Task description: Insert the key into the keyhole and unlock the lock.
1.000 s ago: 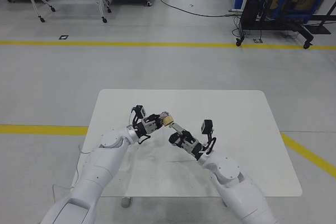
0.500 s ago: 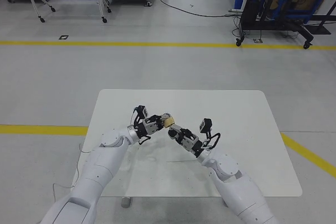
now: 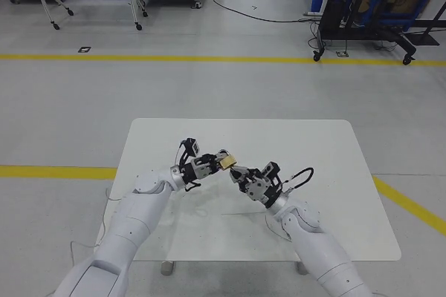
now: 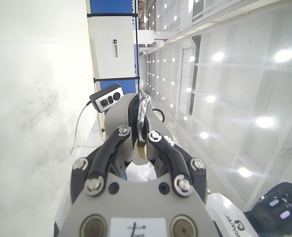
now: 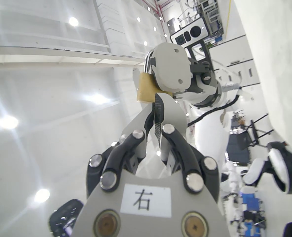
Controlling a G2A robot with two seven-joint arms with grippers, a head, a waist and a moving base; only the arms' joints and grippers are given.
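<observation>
A brass padlock (image 3: 226,160) with a steel shackle (image 5: 148,60) is held above the white table (image 3: 320,148). My left gripper (image 3: 214,164) is shut on it, and its shackle shows between the fingers with the brass body toward the right gripper. My right gripper (image 3: 238,176) faces it from the other side, fingers shut. In the right wrist view its tips (image 5: 157,102) touch the lower end of the lock body (image 5: 147,88). The key is hidden between the right gripper's black pads (image 5: 158,117).
Both grippers meet over the middle of the table, a little left of centre. Bare white tabletop (image 3: 208,223) lies all around them. Yellow floor lines (image 3: 44,171) run past the table's sides.
My right gripper has moved up to the padlock and its wrist has rolled, swinging its camera downward. The left gripper has shifted the lock slightly to the right.
</observation>
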